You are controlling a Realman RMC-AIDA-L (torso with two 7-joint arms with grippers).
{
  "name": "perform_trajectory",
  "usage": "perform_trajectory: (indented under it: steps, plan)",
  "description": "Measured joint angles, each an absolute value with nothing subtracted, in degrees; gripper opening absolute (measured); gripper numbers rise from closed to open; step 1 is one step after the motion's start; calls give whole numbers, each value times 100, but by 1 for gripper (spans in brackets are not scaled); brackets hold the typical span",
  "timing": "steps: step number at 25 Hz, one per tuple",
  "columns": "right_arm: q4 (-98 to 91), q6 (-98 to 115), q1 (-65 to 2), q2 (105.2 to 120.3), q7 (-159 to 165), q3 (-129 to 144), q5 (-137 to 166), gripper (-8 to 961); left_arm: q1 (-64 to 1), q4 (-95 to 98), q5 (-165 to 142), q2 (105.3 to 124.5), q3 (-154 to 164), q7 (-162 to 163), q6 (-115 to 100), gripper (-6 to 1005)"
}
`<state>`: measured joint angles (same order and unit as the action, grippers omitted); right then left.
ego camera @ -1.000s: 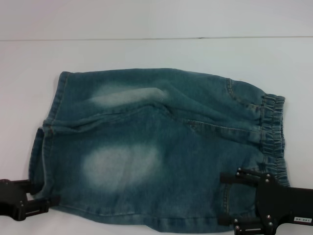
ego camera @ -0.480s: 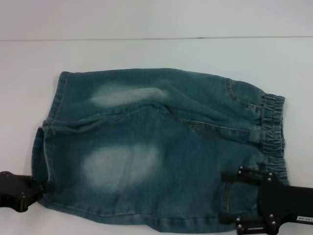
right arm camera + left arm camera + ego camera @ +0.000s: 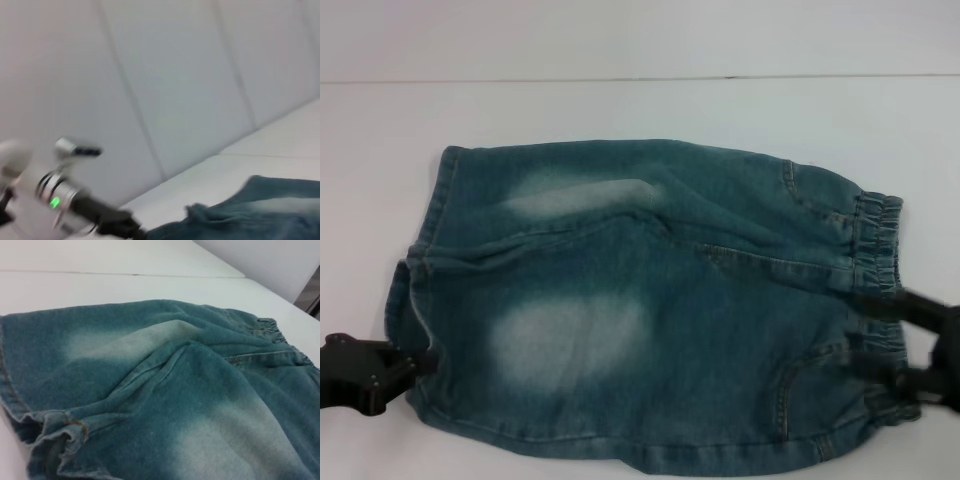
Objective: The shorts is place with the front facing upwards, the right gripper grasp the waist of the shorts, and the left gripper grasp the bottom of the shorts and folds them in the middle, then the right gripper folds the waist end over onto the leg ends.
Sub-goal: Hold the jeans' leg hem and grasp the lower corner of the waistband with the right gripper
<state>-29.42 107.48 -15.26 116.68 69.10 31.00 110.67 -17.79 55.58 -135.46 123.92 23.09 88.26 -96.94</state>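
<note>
Here the denim shorts [image 3: 640, 300] lie flat on the white tabletop [image 3: 640, 110], near its front edge, long axis running side to side. The elastic waist [image 3: 876, 270] points toward the right edge, the leg hems [image 3: 420, 290] toward the left edge. The left gripper [image 3: 415, 365] sits at the front hem corner, touching the cloth; its jaws grip the hem's edge. The right gripper [image 3: 890, 340] is above the waistband's front part, jaws clear of the elastic, not visibly closed.
</note>
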Motion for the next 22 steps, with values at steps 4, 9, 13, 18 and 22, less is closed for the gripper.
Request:
perform_trajectory:
  steps: [4, 9, 13, 18, 22]
  plan:
    - [-2985, 10526, -1407, 11546, 7820, 2707, 11076, 942, -1786, 5471, -13530, 12393, 2331, 8794, -9680, 46]
    - [-3114, 10484, -1229, 11336, 9024, 2569, 11107, 941, -1791, 5428, -13524, 12393, 2341, 8778, -9626, 47]
    - [-3093, 10364, -1224, 11035, 10712, 2474, 11314, 941, -1793, 5413, -13518, 12393, 2334, 8773, -9623, 48]
    - [-3138, 10431, -1263, 10894, 11376, 2401, 11678, 941, -1793, 5414, -13517, 12393, 2333, 8771, -9623, 48]
    - [-3334, 10429, -1326, 10830, 11745, 2385, 12093, 942, -1793, 5425, -13517, 12393, 2336, 8771, -9631, 48]
